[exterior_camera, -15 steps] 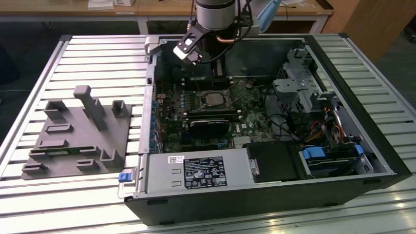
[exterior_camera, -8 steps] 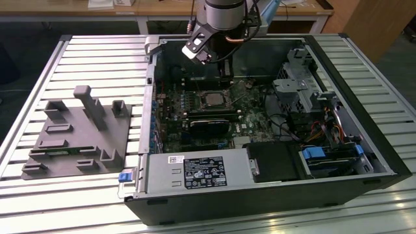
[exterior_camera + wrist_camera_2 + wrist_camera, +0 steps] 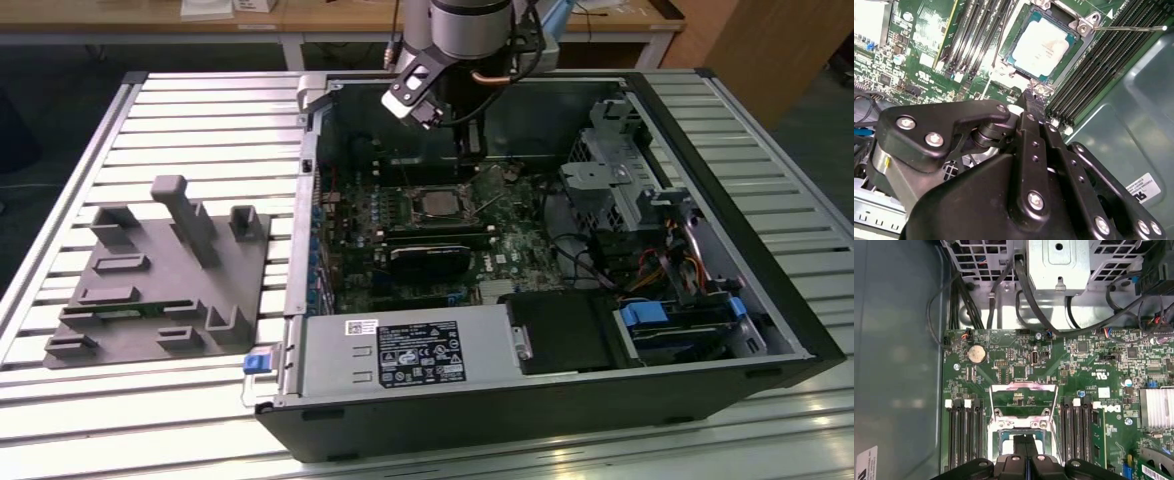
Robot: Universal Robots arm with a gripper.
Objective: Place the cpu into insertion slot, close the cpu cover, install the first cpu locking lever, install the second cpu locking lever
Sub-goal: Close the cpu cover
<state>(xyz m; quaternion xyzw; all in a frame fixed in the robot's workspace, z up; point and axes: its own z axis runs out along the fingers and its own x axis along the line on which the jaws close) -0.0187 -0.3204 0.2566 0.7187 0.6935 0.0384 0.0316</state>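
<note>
Arm (image 3: 470,30) vert., claw (image 3: 1034,96) pointing down, tips pressed tog.

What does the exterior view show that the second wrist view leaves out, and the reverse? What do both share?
Exterior view: the whole open computer case, the slatted table under it, a grey fixture block at the exterior view's left, and the power supply. Second wrist view: a thin metal lever rod beside the insertion slot, and a white label on the case wall. Both: the cpu sitting in that slot, the green board, and the gripper, jaws shut, close to the slot.
</note>
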